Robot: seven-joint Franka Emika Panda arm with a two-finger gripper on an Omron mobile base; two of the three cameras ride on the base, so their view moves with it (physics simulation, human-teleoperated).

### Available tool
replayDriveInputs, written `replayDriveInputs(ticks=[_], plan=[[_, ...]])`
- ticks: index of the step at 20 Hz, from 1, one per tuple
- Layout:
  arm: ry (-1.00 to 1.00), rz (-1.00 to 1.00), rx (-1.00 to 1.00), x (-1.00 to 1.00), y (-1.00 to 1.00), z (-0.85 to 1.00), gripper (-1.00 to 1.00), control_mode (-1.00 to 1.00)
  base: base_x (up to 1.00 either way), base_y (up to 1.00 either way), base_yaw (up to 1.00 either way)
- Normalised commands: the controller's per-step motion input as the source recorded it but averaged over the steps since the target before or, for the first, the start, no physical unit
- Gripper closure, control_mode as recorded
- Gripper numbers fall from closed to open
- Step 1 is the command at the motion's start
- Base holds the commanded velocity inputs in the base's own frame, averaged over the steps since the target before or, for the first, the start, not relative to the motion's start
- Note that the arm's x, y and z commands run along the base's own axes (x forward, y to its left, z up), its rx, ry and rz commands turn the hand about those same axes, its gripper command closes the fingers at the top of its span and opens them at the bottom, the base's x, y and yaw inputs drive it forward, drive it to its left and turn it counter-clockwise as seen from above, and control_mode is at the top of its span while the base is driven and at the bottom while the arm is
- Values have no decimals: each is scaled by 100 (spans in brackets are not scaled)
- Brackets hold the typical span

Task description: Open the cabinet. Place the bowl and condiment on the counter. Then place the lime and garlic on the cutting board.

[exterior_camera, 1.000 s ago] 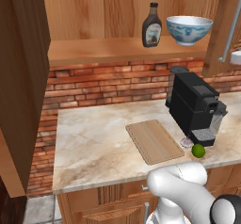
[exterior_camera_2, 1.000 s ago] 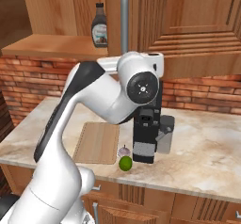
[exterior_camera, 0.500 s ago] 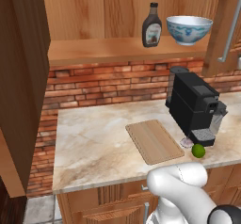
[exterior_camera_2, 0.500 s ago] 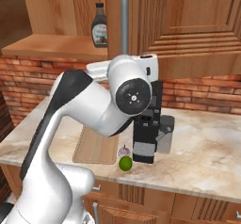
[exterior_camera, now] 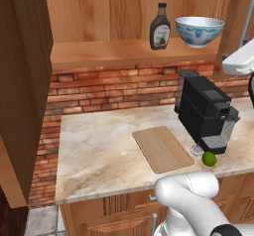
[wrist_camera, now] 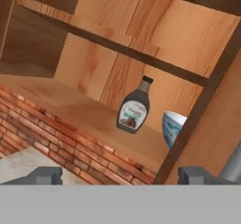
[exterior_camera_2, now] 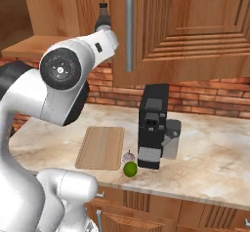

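The cabinet (exterior_camera: 124,12) stands open, its left door (exterior_camera: 25,81) swung out toward me. On its lower shelf the dark condiment bottle (exterior_camera: 160,28) stands next to the blue-patterned bowl (exterior_camera: 199,30). In the hand view the condiment (wrist_camera: 134,108) and bowl (wrist_camera: 173,128) lie ahead of my gripper (wrist_camera: 121,178), which is open, empty and still well short of the shelf. The lime (exterior_camera_2: 130,169) and garlic (exterior_camera_2: 128,156) rest on the counter (exterior_camera: 99,155) just right of the cutting board (exterior_camera_2: 101,147), in front of the coffee machine.
A black coffee machine (exterior_camera: 203,113) stands on the counter right of the board. The right cabinet door (exterior_camera_2: 185,26) with its grey bar handle (exterior_camera_2: 129,31) hangs beside my raised arm (exterior_camera_2: 63,75). A brick wall (exterior_camera: 114,88) backs the counter.
My arm has swung up and to the left, away from in front of the coffee machine and toward the open shelf. Bottle, bowl, lime and garlic have not moved.
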Motion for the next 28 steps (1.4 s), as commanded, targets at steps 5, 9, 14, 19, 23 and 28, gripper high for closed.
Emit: replayDriveInputs(ticks=[5, 9, 14, 19, 23, 28], plan=[[2, 0, -19, 13, 37, 3, -100, -100, 0, 0, 0], [0, 0, -17, 45, 14, 0, -100, -100, 0, 0, 0], [0, 0, -20, 58, 17, 0, -100, -100, 0, 0, 0], [0, -4, -29, 41, 37, -1, -100, -100, 0, 0, 0], [0, -7, -27, 49, 23, -9, -100, -100, 0, 0, 0], [0, -10, -24, 42, 9, -11, -100, -100, 0, 0, 0]])
